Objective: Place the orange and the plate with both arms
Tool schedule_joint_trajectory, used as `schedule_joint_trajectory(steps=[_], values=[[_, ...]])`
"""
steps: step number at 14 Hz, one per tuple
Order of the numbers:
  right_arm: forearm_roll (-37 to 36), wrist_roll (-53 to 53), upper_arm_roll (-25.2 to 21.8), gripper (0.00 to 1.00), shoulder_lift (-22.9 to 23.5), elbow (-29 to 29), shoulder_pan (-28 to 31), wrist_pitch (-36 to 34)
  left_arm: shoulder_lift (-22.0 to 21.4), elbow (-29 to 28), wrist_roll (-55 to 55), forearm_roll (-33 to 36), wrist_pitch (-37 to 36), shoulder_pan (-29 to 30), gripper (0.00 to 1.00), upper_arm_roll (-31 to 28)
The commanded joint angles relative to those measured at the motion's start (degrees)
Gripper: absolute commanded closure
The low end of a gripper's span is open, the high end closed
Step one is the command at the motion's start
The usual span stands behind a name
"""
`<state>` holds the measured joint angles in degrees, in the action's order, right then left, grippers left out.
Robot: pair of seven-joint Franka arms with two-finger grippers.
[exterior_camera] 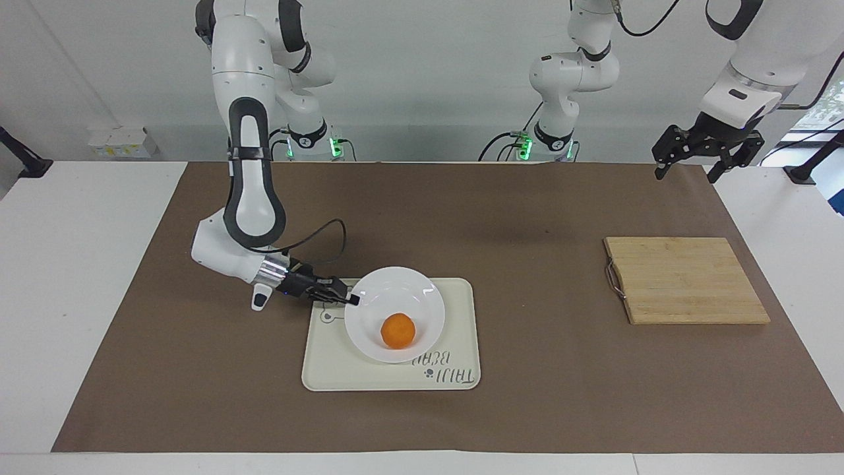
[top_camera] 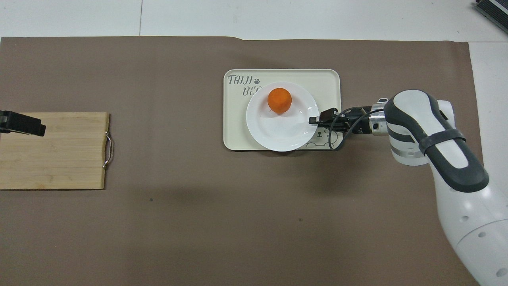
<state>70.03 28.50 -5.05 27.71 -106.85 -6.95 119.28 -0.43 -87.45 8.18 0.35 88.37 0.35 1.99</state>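
Observation:
The orange (exterior_camera: pixel 398 330) (top_camera: pixel 279 101) lies in the white plate (exterior_camera: pixel 402 290) (top_camera: pixel 278 135). The plate rests on the cream tray (exterior_camera: pixel 455 310) (top_camera: pixel 325 79) in the middle of the table. My right gripper (exterior_camera: pixel 353 299) (top_camera: pixel 313 119) reaches in low and slanting down from the right arm's end of the table. Its tip is at the plate's rim; whether it still grips the rim does not show. My left gripper (exterior_camera: pixel 686 171) (top_camera: pixel 22 124) hangs open and empty, high over the left arm's end of the table, above the cutting board's edge.
A bamboo cutting board (exterior_camera: pixel 682 280) (top_camera: pixel 55 151) with a metal handle lies toward the left arm's end of the table. A brown mat (exterior_camera: pixel 527 218) covers most of the tabletop. The tray carries bear lettering beside the plate.

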Motion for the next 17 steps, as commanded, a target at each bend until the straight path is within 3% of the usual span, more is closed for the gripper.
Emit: schedule_joint_trajectory(steps=[1, 4, 8, 13, 17], values=[[-1.9, -0.3, -0.1, 0.0, -1.0, 0.1, -0.2, 1.0, 0.4, 1.0, -0.4, -0.6, 0.2, -0.5, 0.0, -0.4], [-14.6, -5.9, -0.3, 0.0, -3.0, 3.0, 0.1, 0.9, 0.4, 1.0, -0.4, -0.6, 0.2, -0.5, 0.0, -0.4], [-23.9, -10.2, -0.8, 0.0, -6.9, 3.6, 0.0, 1.0, 0.4, 1.0, -0.4, -0.6, 0.0, -0.5, 0.0, -0.4], [-48.2, -20.0, -0.8, 0.0, -13.1, 5.3, 0.8, -0.2, 0.4, 1.0, -0.4, -0.7, 0.0, -0.4, 0.0, -0.4], [-60.2, -33.8, -0.8, 0.0, -17.5, 5.4, 0.4, -5.4, 0.4, 1.0, -0.4, -0.6, 0.0, -0.5, 0.0, -0.4]])
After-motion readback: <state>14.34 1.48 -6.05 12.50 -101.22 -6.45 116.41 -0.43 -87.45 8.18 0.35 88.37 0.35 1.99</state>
